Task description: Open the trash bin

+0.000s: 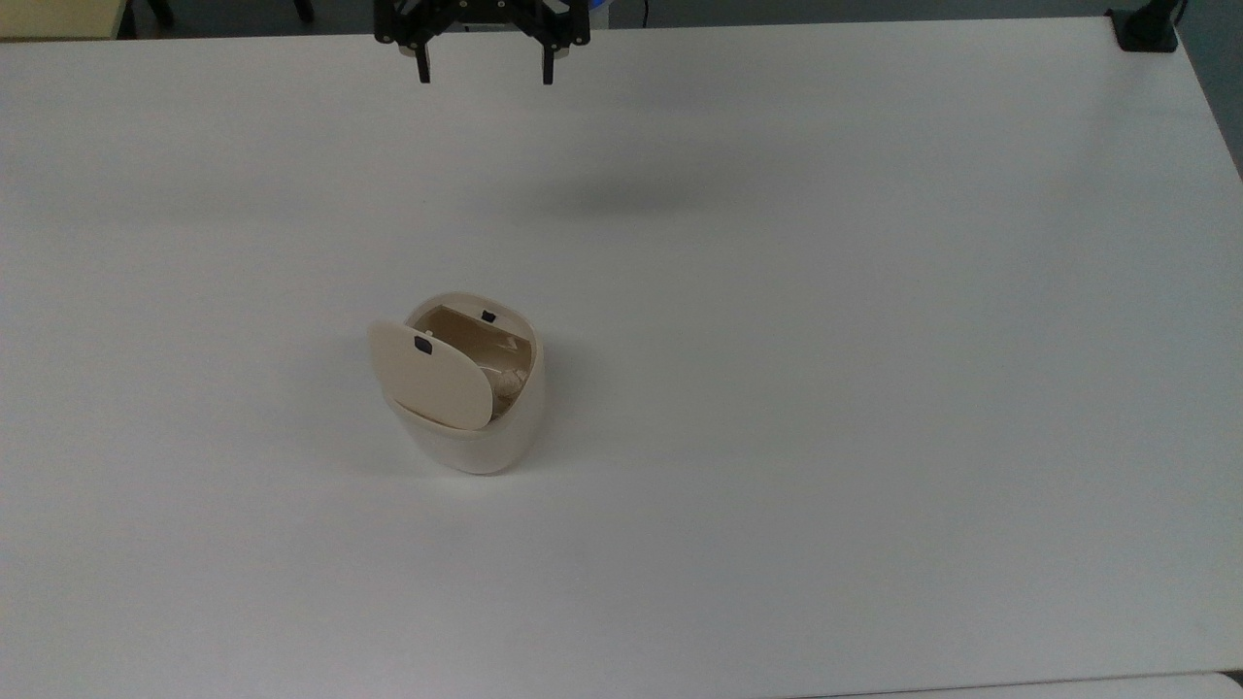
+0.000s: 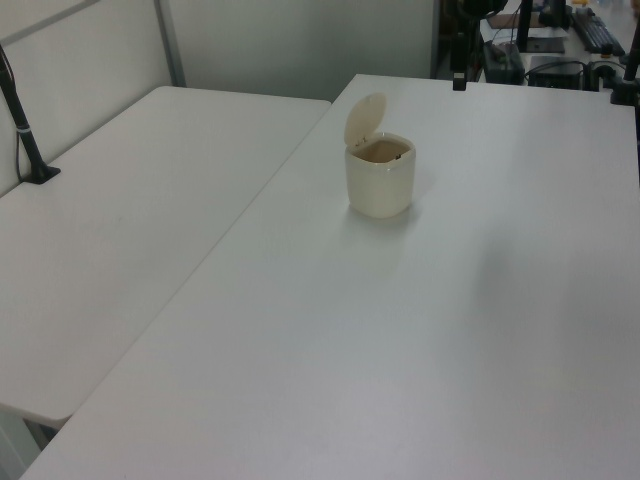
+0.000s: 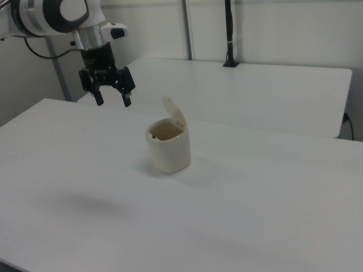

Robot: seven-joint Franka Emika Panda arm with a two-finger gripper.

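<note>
Gripper (image 1: 483,76) fingers spread, holding nothing, upper part cut off; trash bin (image 1: 473,408) lid raised, contents indistinct.

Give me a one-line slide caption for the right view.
Trash bin stands on the white table with its lid raised; the gripper hangs apart, fingers open.

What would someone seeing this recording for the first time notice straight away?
The cream trash bin stands alone on the white table, a little toward the top view's left of the middle, its lid flipped up so the inside shows. The black tool hangs open above the table's far edge at the top view's upper middle, well apart from the bin.
</note>
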